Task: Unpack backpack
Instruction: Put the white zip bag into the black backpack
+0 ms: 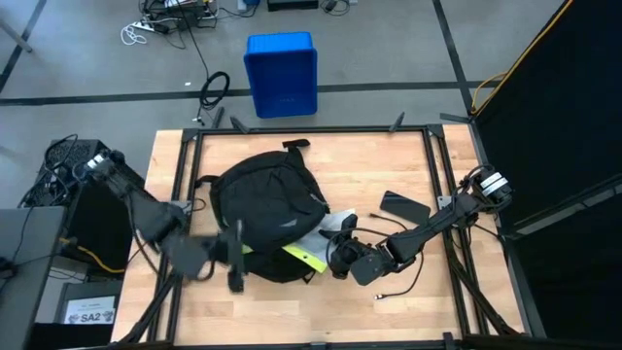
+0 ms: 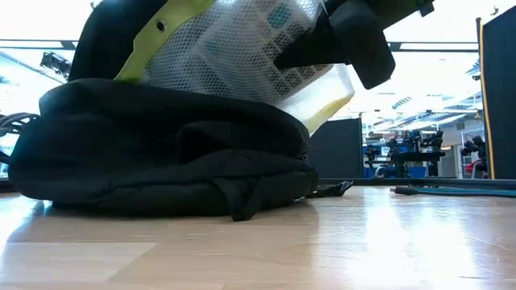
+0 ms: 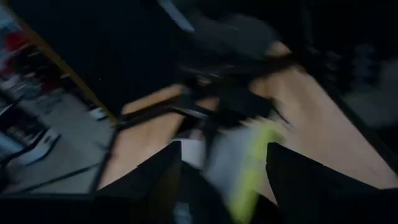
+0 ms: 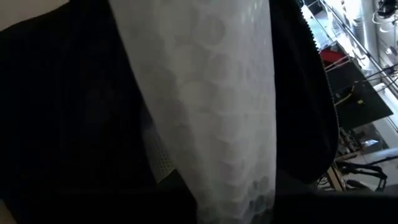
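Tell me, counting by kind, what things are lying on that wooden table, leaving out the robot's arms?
Backpack, black: 1
Mesh pouch with yellow-green trim, coming out of the backpack: 1
Flat dark slab beside the right arm: 1
Loose black cable near the table's front: 1
Total: 4
The blue bin stands on the floor beyond the table, so it is not counted.
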